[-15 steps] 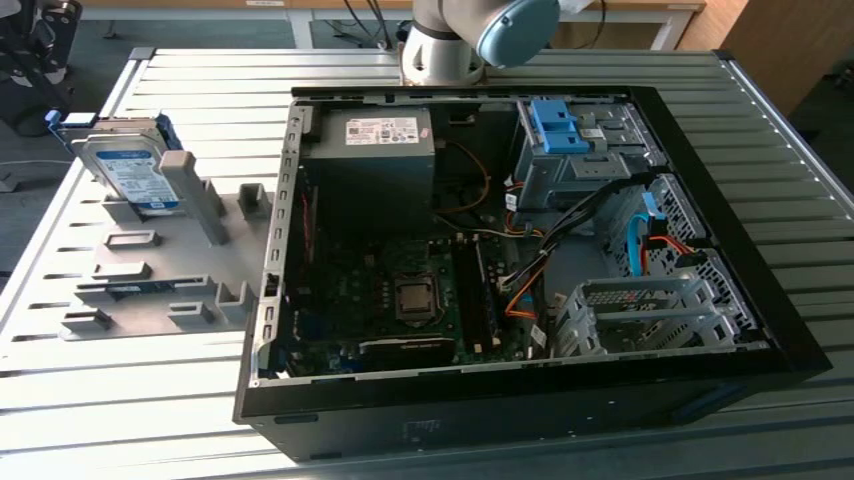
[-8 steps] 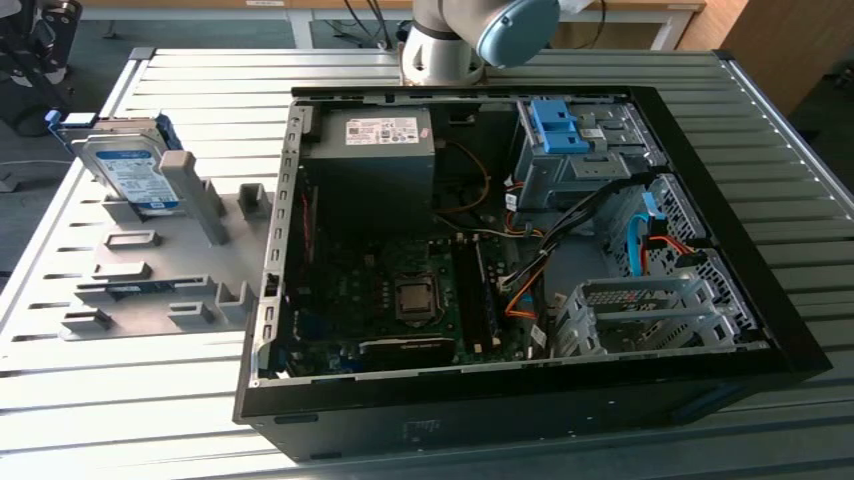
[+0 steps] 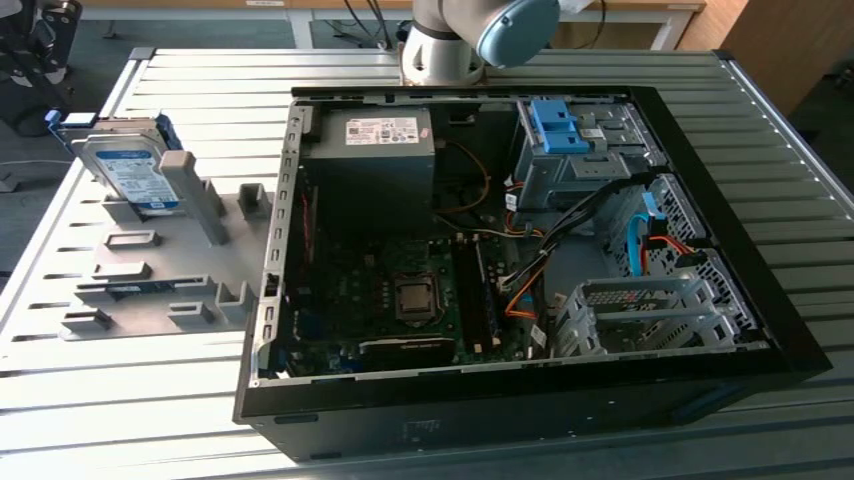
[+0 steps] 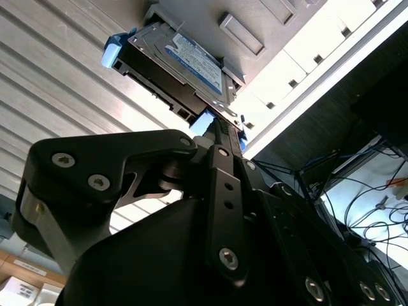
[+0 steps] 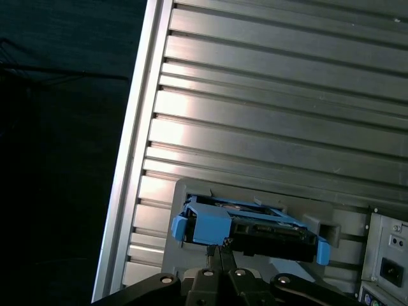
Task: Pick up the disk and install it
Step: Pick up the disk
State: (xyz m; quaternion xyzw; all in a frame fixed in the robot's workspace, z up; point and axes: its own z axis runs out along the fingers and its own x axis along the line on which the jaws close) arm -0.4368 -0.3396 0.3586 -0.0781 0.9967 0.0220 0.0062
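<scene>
Disk parked upright in its rack beside the open computer case

On the ribbed table [image 3: 747,120] the computer case [image 3: 534,425] lies on its side, so its bays face up. At the exterior view's left, the disk [image 3: 127,172] stands on edge in a grey rack [image 3: 174,300], leaving its blue rails free to grasp. We cannot read its white-and-blue label. In the first wrist view the claw [image 5: 215,250] points at a rail, fingers together and holding nothing.

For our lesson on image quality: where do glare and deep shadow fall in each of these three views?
Exterior view: glare whitens the ribbed table; the computer case interior is shadowed. First wrist view: bright patch on the table slats, near-black floor beyond. Second wrist view: dark gripper before the lit disk.
</scene>
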